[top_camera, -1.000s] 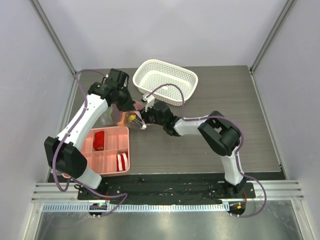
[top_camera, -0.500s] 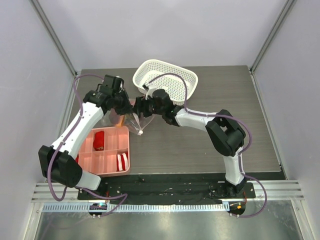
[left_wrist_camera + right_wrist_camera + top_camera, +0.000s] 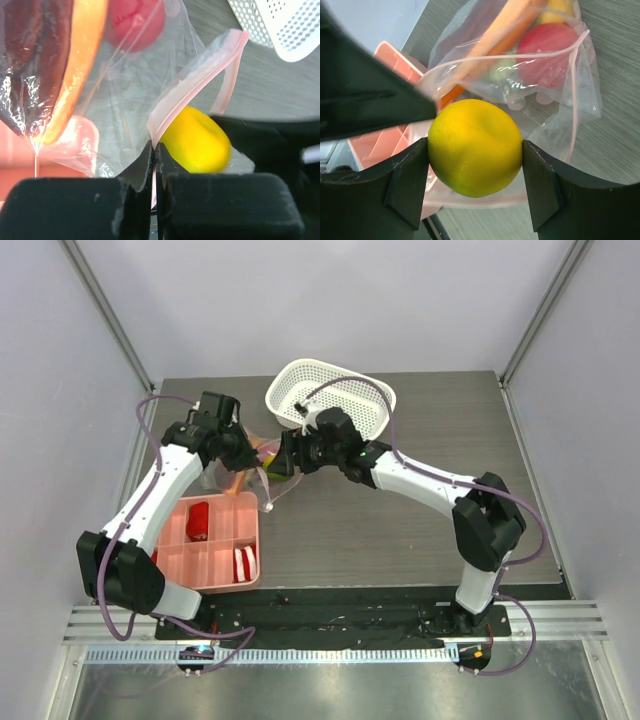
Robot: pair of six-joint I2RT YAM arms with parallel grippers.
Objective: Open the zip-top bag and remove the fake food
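Step in hand: taking the first piece out of the zip-top bag [image 3: 562,95].

- Bag lies left of centre, between the far edge of the pink tray [image 3: 215,560] and the white basket [image 3: 385,400]. Its mouth gapes toward the right arm.
- Left gripper [image 3: 154,150] is clamped fully shut on the pink zip lip, lifting one side of the mouth.
- Right gripper [image 3: 475,175] stands wide, jaws pressed on both sides of the yellow fruit [image 3: 475,142] at the mouth.
- Red fruit [image 3: 547,52] and carrot [image 3: 495,40] sit deeper inside.

Draw the fruit straight back, away from the left jaws. Hold your left pinch firm so the film doesn't follow. The loose lip beside the fruit may snag, so go slowly.
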